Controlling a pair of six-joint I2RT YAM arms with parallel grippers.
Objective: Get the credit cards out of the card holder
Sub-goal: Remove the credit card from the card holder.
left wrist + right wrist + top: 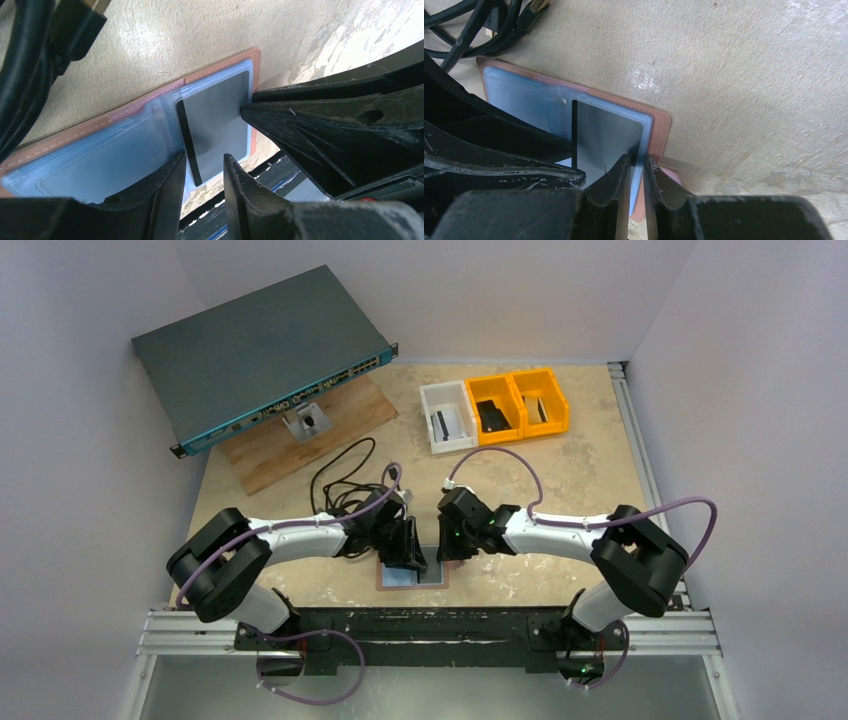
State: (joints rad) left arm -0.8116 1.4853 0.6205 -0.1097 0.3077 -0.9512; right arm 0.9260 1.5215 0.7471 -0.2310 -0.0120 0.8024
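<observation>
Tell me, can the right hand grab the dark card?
Probably yes. The right hand already sits at the dark card's edge in the open card holder, nothing between; the left hand is alongside.

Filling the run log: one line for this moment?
left gripper: open, astride dark grey card | right gripper: slightly open at card edge | reddish-brown leather card holder: open, flat

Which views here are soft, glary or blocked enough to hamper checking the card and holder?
Top external: sharp and evenly lit, but the grippers cover most of the card holder. Left wrist: the dark card is readable, with soft sheen; the near fingers are blurred and the black cable is out of focus. Right wrist: glare patch on the table, blurred fingers hide the card's lower edge.
</observation>
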